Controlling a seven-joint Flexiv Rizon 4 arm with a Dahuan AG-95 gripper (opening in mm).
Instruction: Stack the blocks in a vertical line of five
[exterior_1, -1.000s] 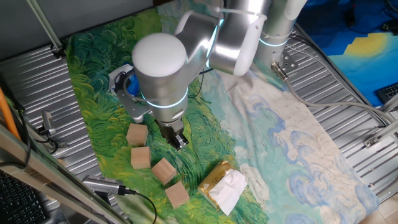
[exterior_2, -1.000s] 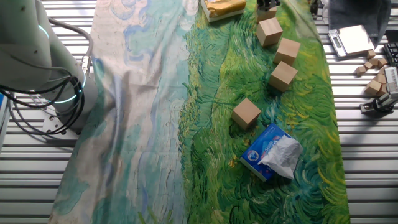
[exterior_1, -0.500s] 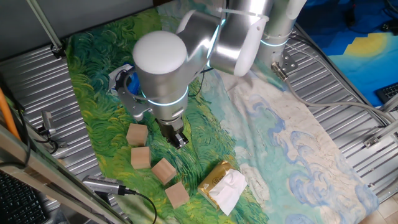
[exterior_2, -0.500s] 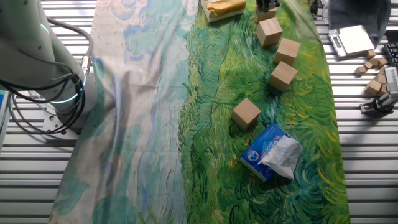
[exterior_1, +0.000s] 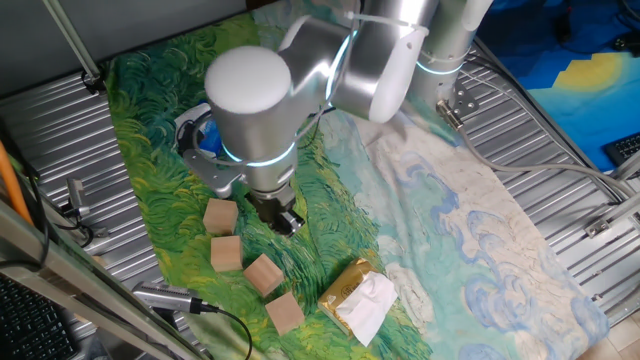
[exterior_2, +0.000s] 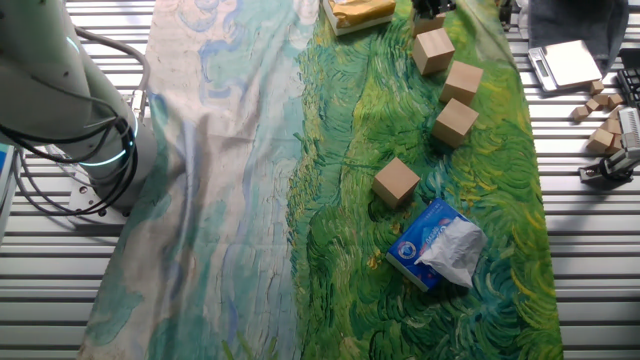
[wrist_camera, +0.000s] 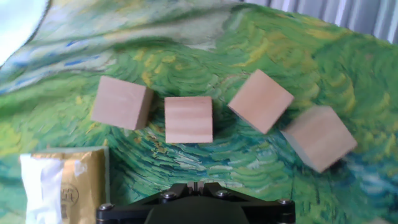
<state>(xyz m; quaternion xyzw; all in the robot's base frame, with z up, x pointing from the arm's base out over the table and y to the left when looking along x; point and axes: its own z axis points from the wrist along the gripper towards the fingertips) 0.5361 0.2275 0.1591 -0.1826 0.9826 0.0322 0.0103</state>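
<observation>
Four tan wooden blocks lie in a loose row on the green cloth: block (exterior_1: 220, 215), block (exterior_1: 226, 252), block (exterior_1: 262, 274) and block (exterior_1: 284, 312). The other fixed view has them as block (exterior_2: 397, 182), block (exterior_2: 455, 122), block (exterior_2: 462, 82) and block (exterior_2: 433, 50). All four also show from above in the hand view, from block (wrist_camera: 122, 102) to block (wrist_camera: 318, 138). My gripper (exterior_1: 286, 223) hangs above the cloth just right of the row. Its fingers (wrist_camera: 194, 185) are shut together on nothing. No block rests on another.
A yellow-gold packet (exterior_1: 357, 297) with white tissue lies near the row's end. A blue-and-white packet (exterior_2: 437, 243) lies beyond the other end, half hidden by the arm (exterior_1: 250, 100) in one fixed view. Ribbed metal table (exterior_2: 580, 250) surrounds the cloth; small wooden pieces (exterior_2: 603, 112) lie there.
The arm's big joint has shifted slightly to the left, and the hand has turned a little in place. The blocks and packets have not moved.
</observation>
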